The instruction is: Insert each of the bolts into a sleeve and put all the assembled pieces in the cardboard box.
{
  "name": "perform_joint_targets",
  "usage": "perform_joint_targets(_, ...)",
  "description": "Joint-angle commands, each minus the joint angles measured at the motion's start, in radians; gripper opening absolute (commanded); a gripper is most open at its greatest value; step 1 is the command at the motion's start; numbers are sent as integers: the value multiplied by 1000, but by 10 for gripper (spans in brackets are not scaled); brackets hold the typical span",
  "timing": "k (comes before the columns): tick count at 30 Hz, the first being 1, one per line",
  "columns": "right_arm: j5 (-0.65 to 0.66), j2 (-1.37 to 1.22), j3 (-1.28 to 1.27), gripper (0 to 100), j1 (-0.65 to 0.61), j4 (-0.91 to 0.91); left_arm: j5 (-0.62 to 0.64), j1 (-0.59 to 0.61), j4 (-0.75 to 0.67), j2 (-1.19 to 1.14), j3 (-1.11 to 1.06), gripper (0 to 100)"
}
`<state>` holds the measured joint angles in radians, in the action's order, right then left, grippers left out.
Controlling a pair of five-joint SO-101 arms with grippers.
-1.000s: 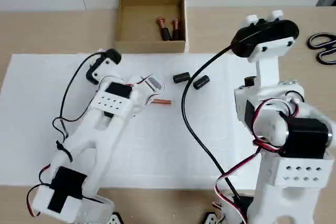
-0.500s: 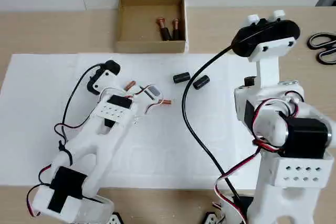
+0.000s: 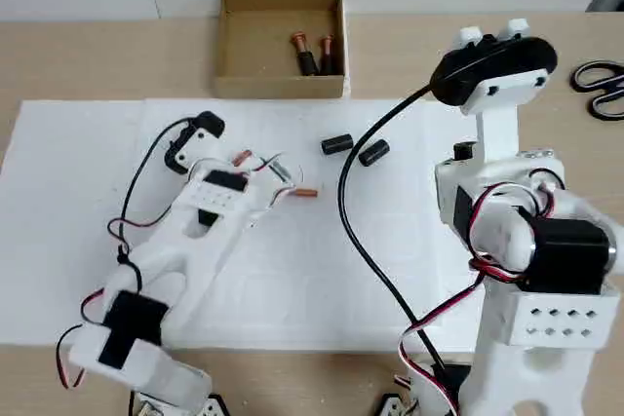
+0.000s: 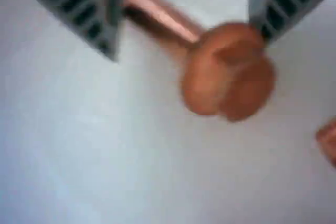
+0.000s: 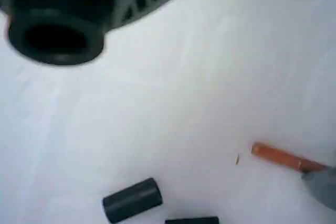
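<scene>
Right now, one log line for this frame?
left gripper open astride bolt | second bolt, two sleeves loose on paper | two assembled pieces in cardboard box

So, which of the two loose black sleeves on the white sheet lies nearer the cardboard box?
The sleeve on the left arm's side; the other sleeve sits farther from the cardboard box.

White printed-plastic arms point(image 3: 200, 231), black servos point(image 3: 570, 255), red/black wires point(image 3: 480, 241), plus a black cable point(image 3: 132, 182) looping back behind the left pincer point(image 3: 277, 170).
</scene>
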<state>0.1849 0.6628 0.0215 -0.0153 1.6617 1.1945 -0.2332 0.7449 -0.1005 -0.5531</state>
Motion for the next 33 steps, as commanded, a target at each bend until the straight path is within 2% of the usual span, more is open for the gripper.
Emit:
perform_joint_targets(1, -6, 19, 0, 4, -5, 1, 3, 17, 87, -61, 120, 70)
perform_joint_targets(12, -6, 19, 0, 4, -5, 1, -17, 12, 374, -193, 407, 65)
perform_joint_targets(19, -6, 19, 0, 4, -5, -1, -284, 18, 637, -203, 622, 46)
perform_joint_targets(24, -6, 22, 0, 4, -5, -1, -399, 17, 660, -203, 627, 43)
perform_joint_targets(27, -8, 25, 0, 4, -5, -1, -385, 2, 657, -193, 630, 43)
perform_joint_targets(31, -8, 25, 0, 4, -5, -1, -196, -5, 660, -193, 631, 46)
perform_joint_targets(33, -8, 25, 0, 4, -5, -1, -152, -8, 660, -193, 631, 47)
